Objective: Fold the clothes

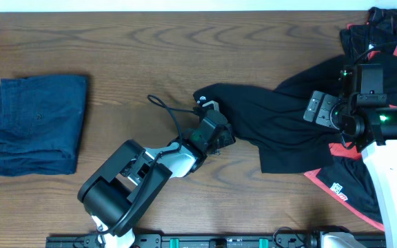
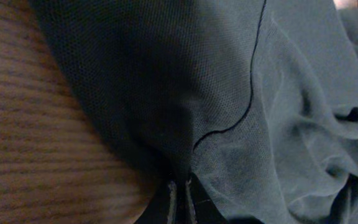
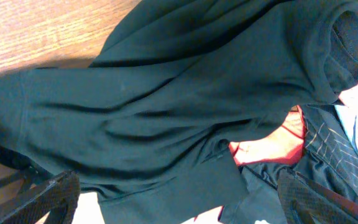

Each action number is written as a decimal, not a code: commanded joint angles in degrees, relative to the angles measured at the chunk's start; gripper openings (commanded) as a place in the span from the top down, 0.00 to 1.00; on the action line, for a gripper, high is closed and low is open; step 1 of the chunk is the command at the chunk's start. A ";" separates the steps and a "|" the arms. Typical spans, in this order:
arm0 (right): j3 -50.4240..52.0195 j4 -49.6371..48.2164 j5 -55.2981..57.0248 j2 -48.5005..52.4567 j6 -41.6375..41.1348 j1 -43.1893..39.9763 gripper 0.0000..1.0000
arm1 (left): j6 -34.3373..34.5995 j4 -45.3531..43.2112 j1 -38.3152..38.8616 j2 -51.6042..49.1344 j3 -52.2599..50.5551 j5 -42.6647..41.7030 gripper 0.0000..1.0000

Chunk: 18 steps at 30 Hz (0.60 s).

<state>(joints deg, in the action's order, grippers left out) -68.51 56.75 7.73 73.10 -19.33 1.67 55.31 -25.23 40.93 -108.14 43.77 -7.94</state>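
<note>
Our left gripper is clenched on the black pants. Our right gripper hangs spread wide above them.

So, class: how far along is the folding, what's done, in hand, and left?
Done: the blue garment lies folded at left. In hand: the left pincer is shut on the black garment; the right pincer hangs open. Left: the black-and-coral pile.
</note>
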 commanded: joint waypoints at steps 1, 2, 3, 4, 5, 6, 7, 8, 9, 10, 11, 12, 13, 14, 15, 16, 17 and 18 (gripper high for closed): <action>-0.59 0.07 0.52 -0.90 -1.01 -0.63 0.01 | -5.18 5.84 -1.03 0.66 -2.27 0.94 0.94; -0.59 0.07 0.70 -0.90 -0.98 -0.79 0.01 | -6.82 7.85 -1.77 2.54 -2.27 0.94 0.94; -0.59 0.07 0.87 -0.90 -0.98 -1.05 0.01 | -8.79 10.25 -2.82 4.79 -2.27 0.96 0.94; -0.59 0.04 0.94 -0.90 -0.98 -1.27 0.01 | -11.54 13.14 -4.33 7.72 -2.23 1.01 0.95; -0.59 0.04 1.01 -0.90 -0.98 -1.55 0.01 | -13.99 15.52 -5.99 10.45 -2.14 1.36 0.94; -0.59 0.04 1.05 -0.90 -0.98 -1.75 0.01 | -17.03 18.53 -8.63 14.32 -1.88 2.51 0.94; -0.59 0.04 1.05 -0.90 -0.98 -1.90 0.01 | -18.82 20.52 -10.95 17.31 -1.60 4.04 0.94; -0.59 0.04 1.05 -0.90 -0.98 -2.03 0.01 | -20.48 21.81 -13.86 20.48 -1.27 5.81 0.94; -0.59 0.02 1.05 -0.90 -0.98 -2.10 0.01 | -22.08 22.05 -16.85 23.15 -1.01 6.82 0.94; -0.59 0.02 1.03 -0.90 -0.98 -2.12 0.01 | -23.19 21.90 -20.09 25.44 -0.63 7.48 0.94; -0.59 0.00 1.05 -0.90 -0.98 -2.10 0.01 | -24.37 21.27 -24.72 27.71 0.22 7.52 0.94; -0.59 0.02 1.03 -0.90 -0.98 -2.10 0.01 | -24.48 21.16 -27.65 28.68 1.03 7.45 0.94; -0.59 0.04 1.05 -0.90 -0.98 -2.10 0.01 | -24.44 21.11 -31.71 29.49 2.34 6.97 0.94; -0.59 0.04 1.03 -0.90 -0.98 -2.10 0.01 | -24.46 21.11 -35.32 29.59 3.67 5.99 0.94; -0.59 0.04 1.03 -0.90 -0.98 -2.10 0.01 | -24.46 21.16 -37.99 29.33 4.68 4.42 0.94; -0.59 0.04 1.03 -0.90 -0.98 -2.10 0.01 | -24.46 21.24 -40.15 28.83 5.42 2.32 0.83; -0.59 0.04 1.03 -0.90 -1.01 -2.10 0.01 | -24.46 21.40 -41.88 28.28 5.88 -0.33 0.56; -0.59 0.04 1.01 -0.90 -1.01 -2.10 0.01 | -24.46 21.55 -43.47 27.52 5.97 -4.15 0.27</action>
<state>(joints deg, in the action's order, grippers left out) -68.51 56.73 7.99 73.10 -19.33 -0.05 33.04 -4.49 0.78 -79.00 48.90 -5.78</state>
